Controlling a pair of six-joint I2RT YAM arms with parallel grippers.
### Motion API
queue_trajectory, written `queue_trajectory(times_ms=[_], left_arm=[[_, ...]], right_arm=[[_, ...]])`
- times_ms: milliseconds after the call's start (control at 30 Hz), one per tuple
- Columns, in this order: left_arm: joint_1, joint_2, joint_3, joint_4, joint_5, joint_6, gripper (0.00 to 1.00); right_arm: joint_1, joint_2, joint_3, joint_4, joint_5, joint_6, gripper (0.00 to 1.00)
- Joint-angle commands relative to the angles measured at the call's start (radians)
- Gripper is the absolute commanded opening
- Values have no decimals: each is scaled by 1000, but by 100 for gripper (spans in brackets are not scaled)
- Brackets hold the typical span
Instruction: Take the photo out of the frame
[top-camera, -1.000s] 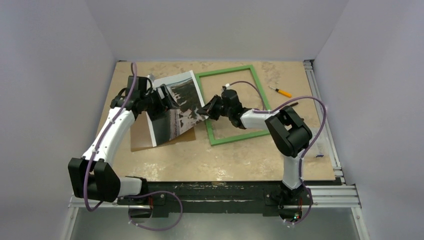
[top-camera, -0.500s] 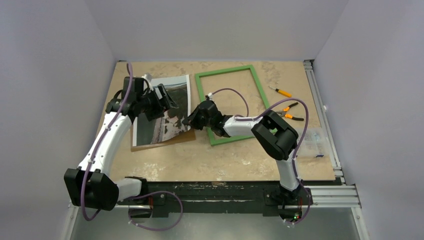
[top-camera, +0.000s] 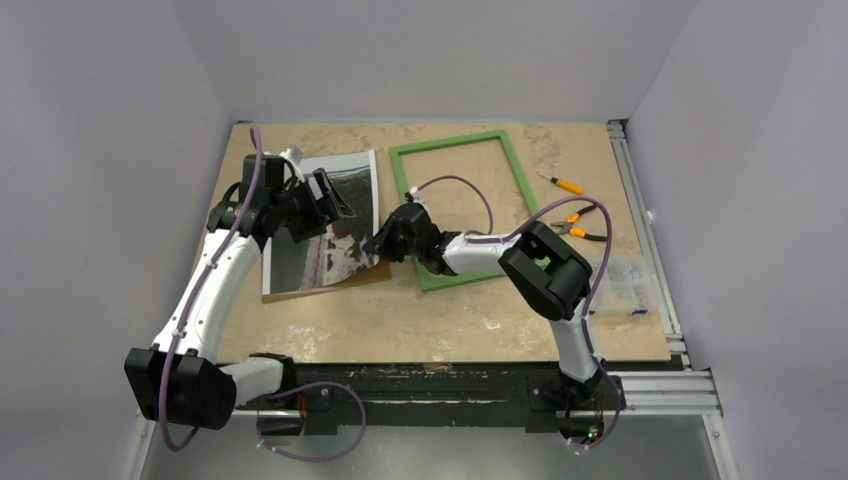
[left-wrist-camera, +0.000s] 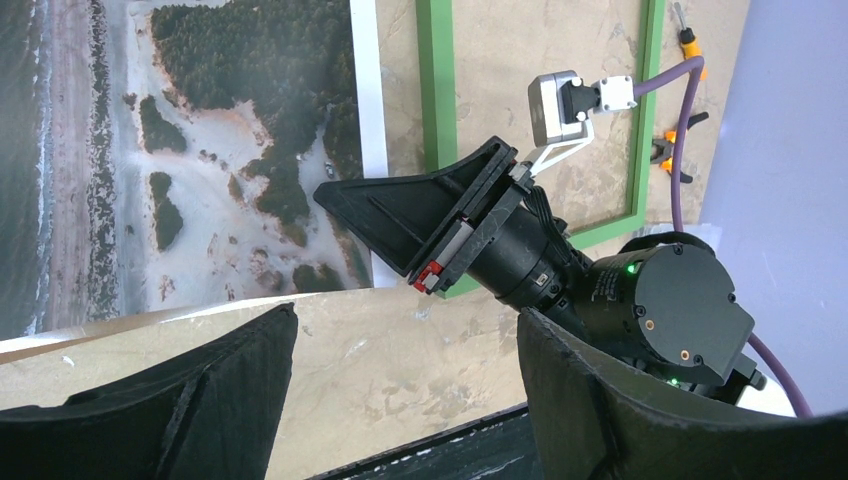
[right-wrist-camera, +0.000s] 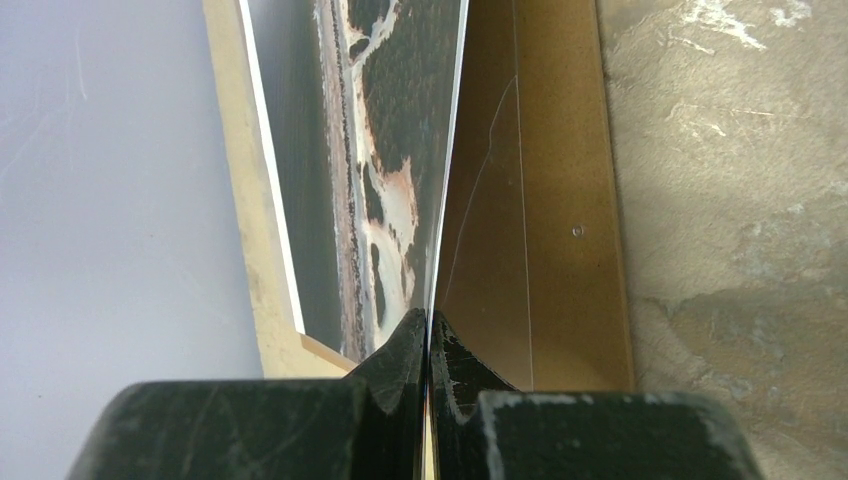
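My right gripper (right-wrist-camera: 430, 325) pinches the photo (top-camera: 325, 225) at its edge, which lies just left of the empty frame (top-camera: 452, 139); my left gripper (top-camera: 332, 197) hangs spread above it. It looks thin, light and floppy, so I'd grip the margin gently

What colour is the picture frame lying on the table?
Green. The frame is a thin green rectangle, clearest in the top external view.

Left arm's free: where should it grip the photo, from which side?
Likely the near margin of the photo beside the right gripper, from the near side: the thin sheet lies flat elsewhere, but there the shut jaws hold it raised off the brown backing board.
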Motion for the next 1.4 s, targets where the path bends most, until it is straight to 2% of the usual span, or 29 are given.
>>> queue_trajectory(times_ms=[0,267,367,500,700,833,967,1100,1233,1367], left_arm=[[-4,-30,-8,10,4,14,78],[-4,-35,-18,12,-2,16,78],[-4,-33,-20,15,-2,16,78],[-4,-34,-27,18,5,14,78],[-4,-37,-33,24,5,11,78],[-4,-51,-34,31,10,24,80],[-5,-87,-53,61,22,48,83],[-14,-125,-60,105,39,73,84],[-60,-179,-45,145,-5,83,84],[-129,-259,19,187,-62,99,84]], right_arm=[[-2,28,48,19,-30,-56,0],[-3,57,84,-3,-58,-98,0],[-3,58,111,-66,-53,-143,1],[-3,39,123,-156,-25,-191,20],[-2,-21,128,-306,23,-286,36],[-2,-87,145,-517,103,-408,51],[-1,-226,82,-644,183,-525,62],[-2,-419,-15,-702,230,-632,67],[-2,-603,-32,-813,337,-707,70],[-1,-777,-1,-896,478,-796,78]])
